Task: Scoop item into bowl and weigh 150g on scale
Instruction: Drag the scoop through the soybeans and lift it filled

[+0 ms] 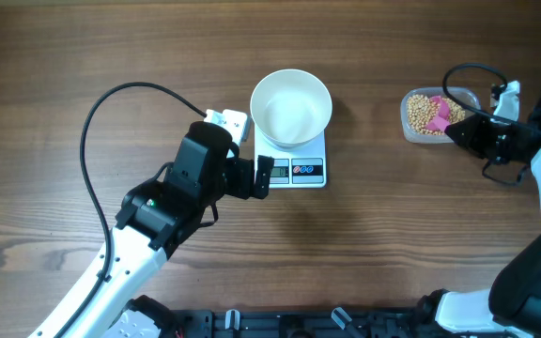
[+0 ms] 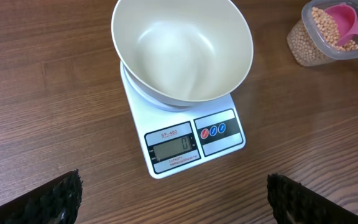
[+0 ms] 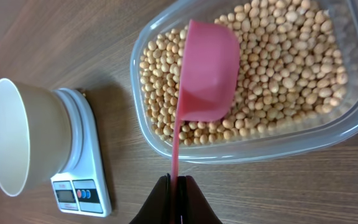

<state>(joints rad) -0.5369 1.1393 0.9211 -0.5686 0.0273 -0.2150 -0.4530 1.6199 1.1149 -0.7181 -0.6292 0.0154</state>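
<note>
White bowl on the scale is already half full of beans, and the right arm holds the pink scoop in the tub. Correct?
No. The bowl is empty, as the left wrist view shows. It does sit on the scale, and the right fingers hold the pink scoop in the tub of beans.

The bowl (image 1: 291,108) is sitting on the far part of the scale (image 1: 299,169) near the middle of the table (image 1: 64,56), leaving the display edge facing the robot's side. The tub (image 1: 408,113) is lying well apart to the right, holding the beans (image 1: 423,113), with the scoop (image 1: 442,113) resting on them. The left claw (image 2: 176,199) is hovering before the scale's display edge, and the right claw (image 3: 178,193) is gripping the scoop's handle outside the tub's rim.
</note>
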